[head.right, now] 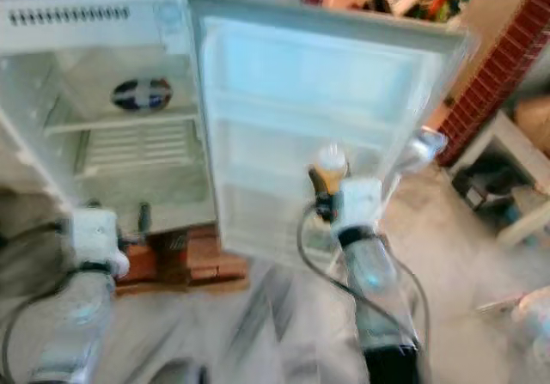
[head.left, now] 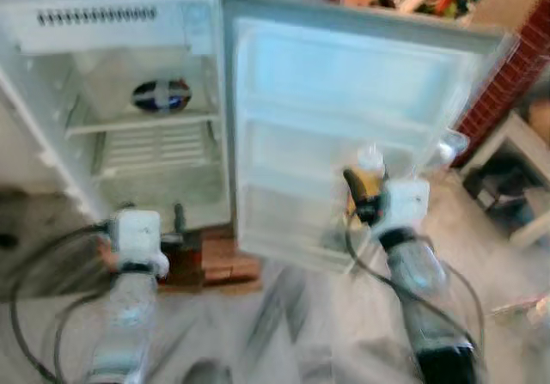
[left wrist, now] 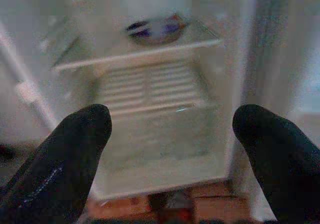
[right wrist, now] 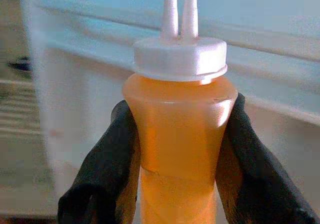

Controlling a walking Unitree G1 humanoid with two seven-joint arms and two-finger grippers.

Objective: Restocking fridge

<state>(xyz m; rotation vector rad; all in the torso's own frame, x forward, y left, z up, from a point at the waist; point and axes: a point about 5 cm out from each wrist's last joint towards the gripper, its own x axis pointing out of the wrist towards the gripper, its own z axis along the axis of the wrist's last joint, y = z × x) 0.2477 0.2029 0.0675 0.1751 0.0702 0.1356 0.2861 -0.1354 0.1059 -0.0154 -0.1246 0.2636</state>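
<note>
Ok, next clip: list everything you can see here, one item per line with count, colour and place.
fridge: one, white, straight ahead, open.
fridge door: one, white with pale shelves, swung open to the right of the cabinet.
dish: one, dark with blue and white, on the upper shelf inside.
bricks: a few, reddish, under the fridge's front.
squeeze bottle: one, orange with white twin-nozzle cap, held upright before the door.
right gripper: black, shut on the bottle.
left gripper: black, open, aimed at the lower shelves.
</note>
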